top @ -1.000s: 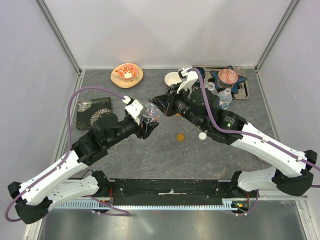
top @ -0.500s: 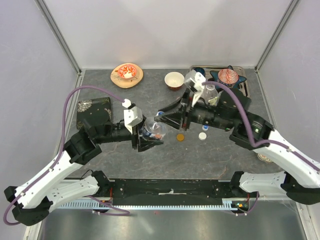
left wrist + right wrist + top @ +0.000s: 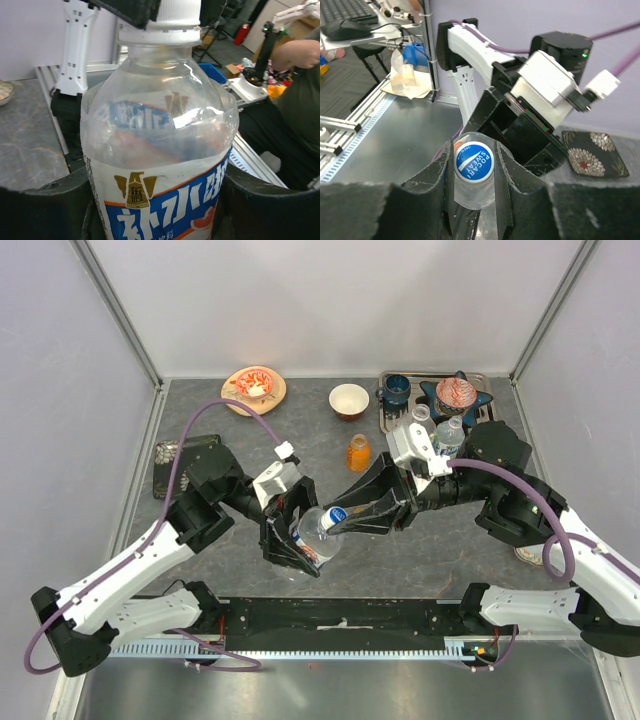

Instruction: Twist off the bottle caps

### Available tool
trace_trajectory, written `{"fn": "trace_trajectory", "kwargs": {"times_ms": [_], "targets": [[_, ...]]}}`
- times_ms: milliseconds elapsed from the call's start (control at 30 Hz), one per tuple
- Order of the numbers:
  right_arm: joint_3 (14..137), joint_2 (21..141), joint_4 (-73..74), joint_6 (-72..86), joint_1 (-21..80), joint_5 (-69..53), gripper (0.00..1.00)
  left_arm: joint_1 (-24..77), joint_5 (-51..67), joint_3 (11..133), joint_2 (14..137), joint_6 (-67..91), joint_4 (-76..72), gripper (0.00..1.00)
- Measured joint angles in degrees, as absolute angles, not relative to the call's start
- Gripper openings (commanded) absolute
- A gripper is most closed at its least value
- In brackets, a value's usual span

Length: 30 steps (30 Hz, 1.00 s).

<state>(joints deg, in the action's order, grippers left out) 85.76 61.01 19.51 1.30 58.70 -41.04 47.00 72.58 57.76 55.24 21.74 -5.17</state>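
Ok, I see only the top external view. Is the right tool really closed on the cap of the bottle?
Observer: Yes. In the right wrist view, the blue-topped cap sits pinched between the two fingers of the right tool.
Operator: And where does the left tool hold?
Observer: The left wrist view shows the left tool clamping the bottle at its blue label, below the shoulder.
Operator: Is the cap off?
Observer: No, in that view it sits on the neck.

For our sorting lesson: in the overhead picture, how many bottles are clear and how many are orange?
Clear: 3 (held bottle, tall bottle, short bottle)
Orange: 1 (orange bottle)
Total: 4
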Motion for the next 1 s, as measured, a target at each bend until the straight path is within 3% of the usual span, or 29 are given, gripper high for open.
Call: {"fn": "trace_trajectory", "kwargs": {"times_ms": [267,500,533,600,633,733,867,1000], "targets": [[83.66,60.71,16.75,-4.38,58.22,-49.41,0.00,47.11,81.34,54.87,59.13,34.81,-23.44,0.45],[82.91,60.58,15.62,-6.50,58.22,-52.07,0.00,47.11,83.24,54.39,59.86,38.83,-28.23,0.45],[82.89,60.53,15.73,-6.50,58.22,-52.03,0.18,47.11,83.26,54.39,59.86,38.79,-27.90,0.45],[82.89,60.40,16.38,-6.02,58.22,-51.05,0.32,47.03,83.26,54.74,59.72,36.69,-24.56,0.45],[82.89,60.20,17.02,-5.54,58.24,-49.84,0.52,46.92,83.13,55.02,59.68,35.05,-22.39,0.46],[82.96,59.11,19.05,-2.79,58.41,-43.46,0.74,46.17,79.85,58.54,59.20,26.09,-9.21,0.46],[83.72,57.93,22.68,1.15,58.89,-29.08,0.91,45.34,71.85,63.24,57.84,14.81,4.25,0.46],[86.21,58.59,24.99,4.34,59.07,-16.21,0.94,45.23,63.66,64.16,56.07,8.21,11.94,0.46]]}}
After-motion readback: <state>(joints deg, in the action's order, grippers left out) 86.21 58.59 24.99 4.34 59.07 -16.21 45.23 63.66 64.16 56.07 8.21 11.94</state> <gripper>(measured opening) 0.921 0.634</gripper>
